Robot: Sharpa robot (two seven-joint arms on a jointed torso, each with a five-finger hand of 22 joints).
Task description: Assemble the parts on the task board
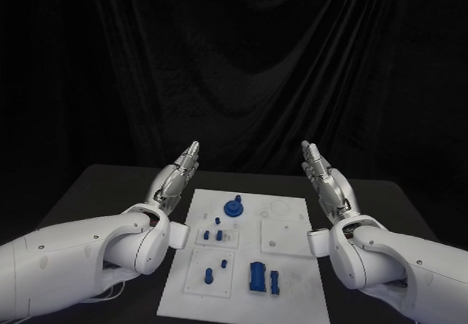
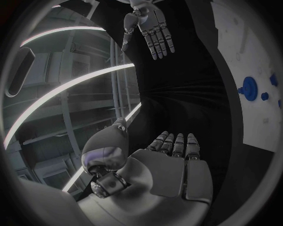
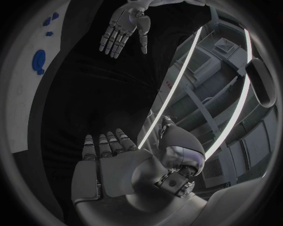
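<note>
- Task board, a white rectangular plate [image 1: 289, 302], lies mid-table between both arms; no writing can be read on it.
- Left silver hand [image 1: 175, 175] and right silver hand [image 1: 325, 180] are raised beside its far end, fingers straight, holding nothing.
- Small blue parts: round knobbed disc [image 1: 233, 206] at the far end, block [image 1: 257, 276] nearer, pegs [image 1: 218, 236] between.

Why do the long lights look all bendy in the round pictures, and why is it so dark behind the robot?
In both wrist views a fisheye lens curves straight things, so the ceiling light strips bow into arcs. In the head view a black curtain and black table swallow light, so the white task board, left hand and right hand stand out sharply.
</note>
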